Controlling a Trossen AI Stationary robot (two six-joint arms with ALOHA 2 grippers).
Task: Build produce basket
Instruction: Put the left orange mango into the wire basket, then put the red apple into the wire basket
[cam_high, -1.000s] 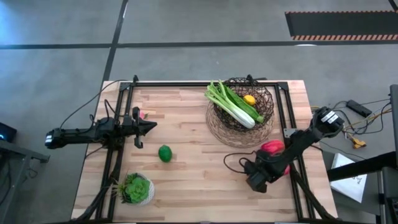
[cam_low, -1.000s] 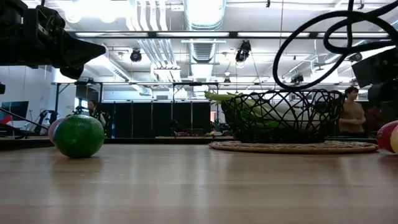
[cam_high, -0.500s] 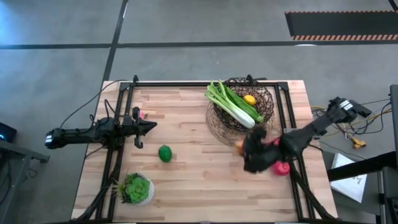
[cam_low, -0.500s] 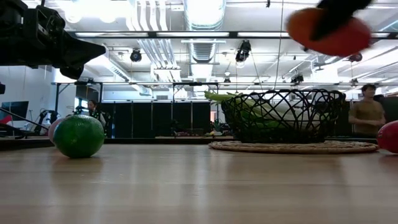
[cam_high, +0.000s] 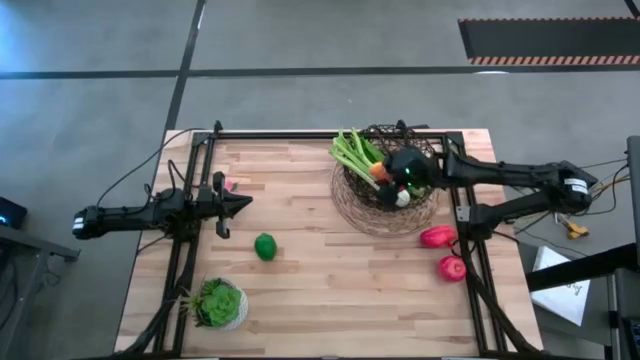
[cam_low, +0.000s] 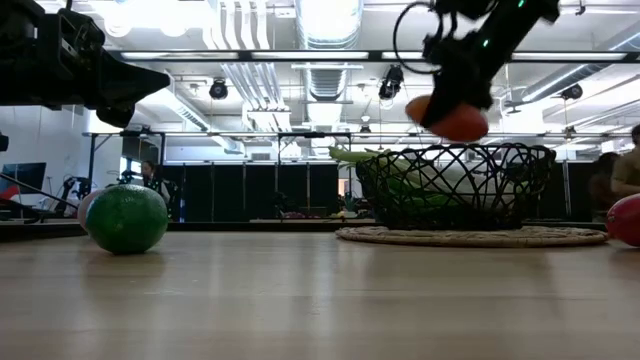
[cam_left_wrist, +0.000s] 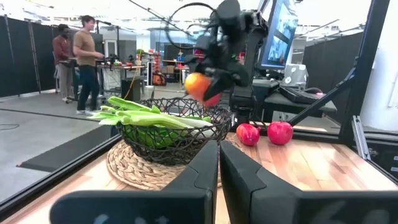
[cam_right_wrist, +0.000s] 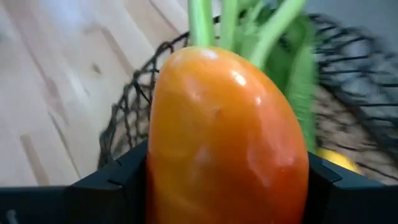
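Right gripper (cam_low: 455, 105) jaws pinch an orange piece (cam_low: 447, 118) (apparently clear) above the basket (cam_low: 455, 188); left jaws pressed together.

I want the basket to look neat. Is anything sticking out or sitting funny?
Yes. The green stalks lie tilted in the basket, with their leafy ends poking out over its rim. The right tool holds an orange fruit above the basket. The lime and two red fruits sit on the table.

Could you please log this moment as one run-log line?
right end effector: holds orange piece over basket | left end effector: idle, shut
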